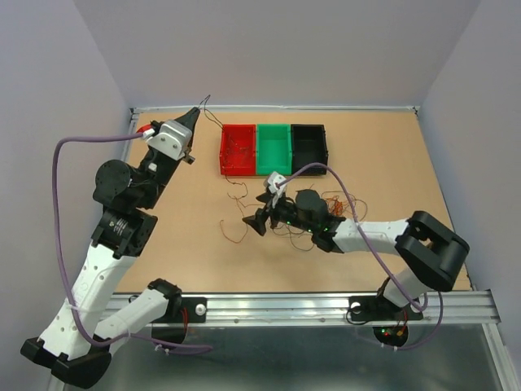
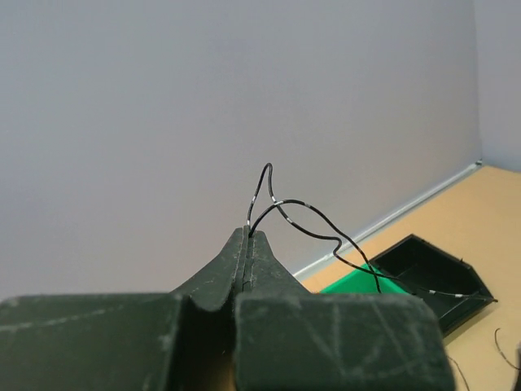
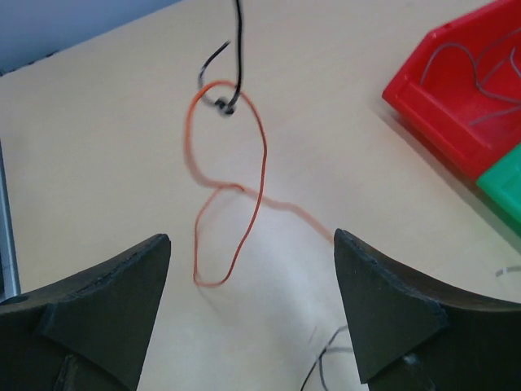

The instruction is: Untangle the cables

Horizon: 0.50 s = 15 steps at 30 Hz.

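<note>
Pinching one dark wire [image 2: 308,210] of the cables [image 1: 332,198] with the left gripper [image 2: 248,238], raised well above the surface [image 1: 391,163], likely to draw it free. Hovering with the right gripper [image 3: 252,244] spread and empty over a thin orange loop [image 3: 259,163] near the red bin [image 3: 431,122]; hair-fine, curly strands throughout.

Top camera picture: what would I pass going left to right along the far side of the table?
Left gripper, jaws shut on a dark cable → red bin → green bin → black bin.

bright even light; orange cable [image 3: 264,155] casts a soft blurred shadow.
</note>
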Tool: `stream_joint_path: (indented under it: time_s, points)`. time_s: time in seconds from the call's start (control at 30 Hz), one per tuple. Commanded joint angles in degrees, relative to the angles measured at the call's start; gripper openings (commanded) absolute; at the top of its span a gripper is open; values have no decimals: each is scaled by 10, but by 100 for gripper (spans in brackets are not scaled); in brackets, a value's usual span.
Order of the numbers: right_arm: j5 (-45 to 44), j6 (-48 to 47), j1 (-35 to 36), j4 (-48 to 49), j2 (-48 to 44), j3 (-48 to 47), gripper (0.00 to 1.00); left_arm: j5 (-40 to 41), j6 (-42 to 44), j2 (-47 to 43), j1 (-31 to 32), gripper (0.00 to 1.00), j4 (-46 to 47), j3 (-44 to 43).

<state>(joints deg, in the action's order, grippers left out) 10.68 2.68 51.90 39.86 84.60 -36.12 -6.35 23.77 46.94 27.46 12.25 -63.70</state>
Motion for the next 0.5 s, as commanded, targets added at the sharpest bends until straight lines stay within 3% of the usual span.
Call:
stream_joint_path:
  time_s: [0.0,0.13,0.2,0.23,0.33,0.43,0.47]
  points:
    - [9,-21,11,113,57,-95,86,-39,-22,10,-1,0,-6,-54]
    - [16,-43,14,119,128,-155,86,-49,-32,34,-1,0,-19,-86]
    - [43,-40,14,138,174,-185,79,-47,-36,46,-2,0,-21,-109]
    - [48,-34,14,139,187,-197,53,-40,-37,59,-2,0,-23,-126]
    - [55,-29,19,147,219,-207,19,22,-42,93,-2,0,-19,-157]
    - [45,-2,19,159,219,-185,1,108,-44,141,-2,0,-20,-220]
    - [42,0,19,161,218,-178,1,126,-45,155,-2,0,-21,-240]
